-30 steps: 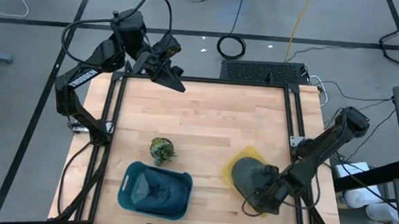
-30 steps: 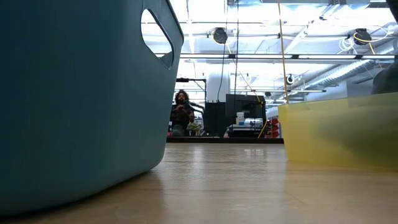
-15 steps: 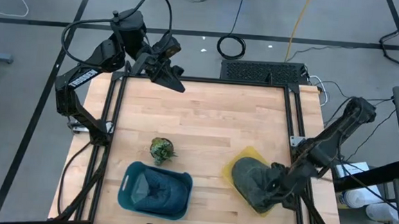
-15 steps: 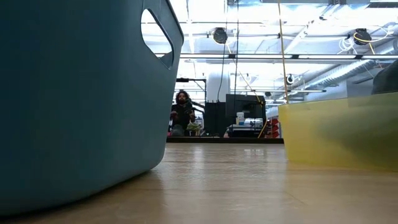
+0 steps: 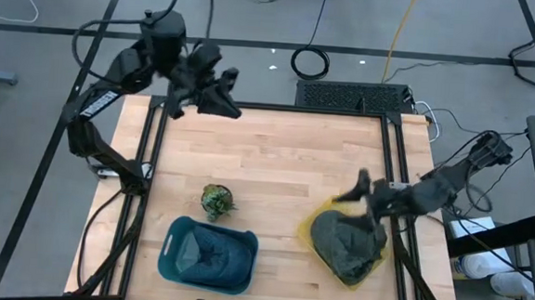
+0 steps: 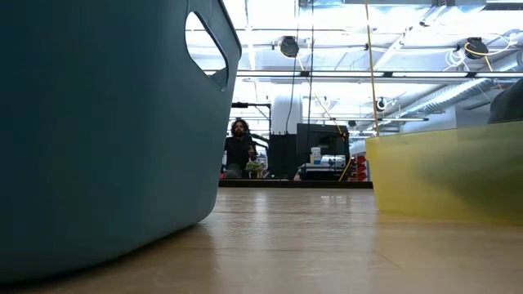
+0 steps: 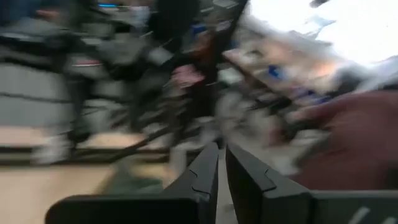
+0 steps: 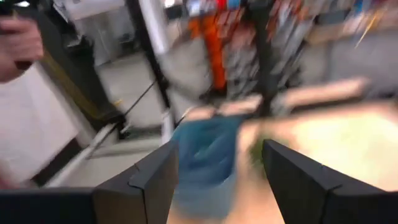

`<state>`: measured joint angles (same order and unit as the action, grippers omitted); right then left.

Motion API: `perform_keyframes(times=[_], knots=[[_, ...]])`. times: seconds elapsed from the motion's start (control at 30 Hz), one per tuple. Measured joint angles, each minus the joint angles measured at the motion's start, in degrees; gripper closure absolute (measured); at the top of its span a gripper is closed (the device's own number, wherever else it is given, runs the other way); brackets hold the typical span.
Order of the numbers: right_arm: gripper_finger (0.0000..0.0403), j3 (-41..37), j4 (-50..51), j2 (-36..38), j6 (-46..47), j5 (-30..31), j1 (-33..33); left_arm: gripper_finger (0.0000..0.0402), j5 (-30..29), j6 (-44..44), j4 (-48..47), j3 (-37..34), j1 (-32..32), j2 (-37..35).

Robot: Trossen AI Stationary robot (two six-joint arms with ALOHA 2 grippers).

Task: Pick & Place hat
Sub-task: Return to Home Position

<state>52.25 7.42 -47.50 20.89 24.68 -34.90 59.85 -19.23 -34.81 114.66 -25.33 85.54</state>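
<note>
The dark grey-green hat (image 5: 344, 245) lies crumpled in a shallow yellow tub (image 5: 324, 212) at the table's near right. The tub's yellow wall (image 6: 441, 175) fills the right of the low view. My right gripper (image 5: 351, 190) hovers just beyond the tub's far side, clear of the hat. In the right wrist view its fingers (image 8: 217, 162) stand part open with nothing between them. My left gripper (image 5: 226, 103) waits over the table's far left edge, its fingers (image 7: 222, 158) shut on nothing.
A teal basket (image 5: 207, 253) stands at the near edge left of centre and looms large in the low view (image 6: 98, 131). A small green plant (image 5: 216, 201) sits just beyond it. Bare wood spans the table's middle (image 5: 285, 160). A person stands far behind the table (image 6: 239, 151).
My right gripper has left the hat's near side, rising and swinging toward the table's far edge, and now stands past the tub. The hat stays in the yellow tub. My left arm has shifted a little toward the table's left and turned.
</note>
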Motion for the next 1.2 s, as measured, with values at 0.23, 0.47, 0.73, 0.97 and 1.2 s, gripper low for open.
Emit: perform_keyframes(times=[0.23, 0.47, 0.73, 0.97, 1.2], knots=[[0.0181, 0.1, -2.3, 8.6, -17.1, 5.5, 1.1, 0.0364, -22.8, 17.6, -18.0, 0.0, 0.1, -5.3], [0.0183, -0.5, -0.3, 18.0, -17.2, 6.9, 1.1, 0.0364, -27.5, 23.0, -18.4, -0.5, 1.8, -10.7], [0.0183, -8.8, -0.4, 27.8, -13.8, 6.7, 1.1, 0.0364, -36.4, 23.0, -13.3, -16.3, 5.8, -24.4], [0.0181, -21.0, -11.5, 36.0, -13.5, 4.8, 1.1, 0.0364, -40.2, 19.9, 5.3, -42.0, 9.9, -40.3], [0.0182, -31.3, -20.4, 42.3, -22.6, 3.8, 1.1, 0.0364, -46.5, 14.1, 17.9, -63.7, 11.2, -54.4]])
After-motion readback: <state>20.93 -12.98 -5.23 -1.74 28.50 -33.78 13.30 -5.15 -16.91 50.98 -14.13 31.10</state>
